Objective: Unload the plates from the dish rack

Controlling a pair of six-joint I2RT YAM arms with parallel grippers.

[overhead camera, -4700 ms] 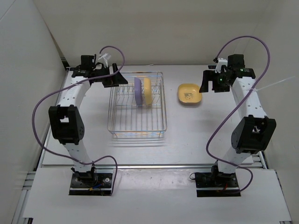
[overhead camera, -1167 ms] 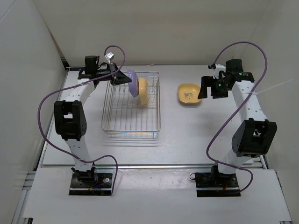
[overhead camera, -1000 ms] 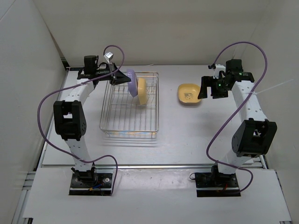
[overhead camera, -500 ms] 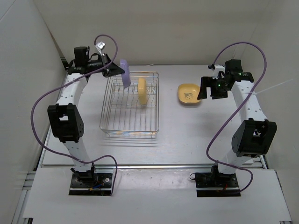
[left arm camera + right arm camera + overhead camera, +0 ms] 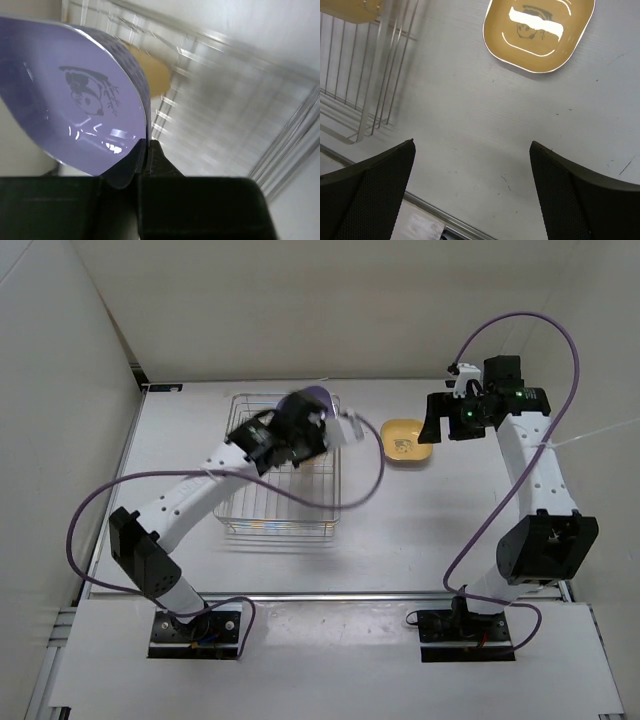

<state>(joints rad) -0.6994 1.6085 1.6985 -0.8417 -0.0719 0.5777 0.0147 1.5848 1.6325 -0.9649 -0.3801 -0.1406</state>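
Moved: left arm (image 5: 190,498), swung from far-left of the dish rack (image 5: 285,525) across it, rightward. Left claw (image 5: 145,157) clamped on purple plate (image 5: 75,100), clear above rack. Right claw (image 5: 472,145) wide, empty, over surface (image 5: 400,530). Step: carrying. Next, likely: lower it beside yellow plate (image 5: 405,440), right of rack.

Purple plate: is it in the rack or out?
Out. The left gripper pinches the purple plate by its rim, up over the rack.

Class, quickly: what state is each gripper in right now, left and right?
Left gripper: closed on the purple plate.
Right gripper: open, holding nothing.
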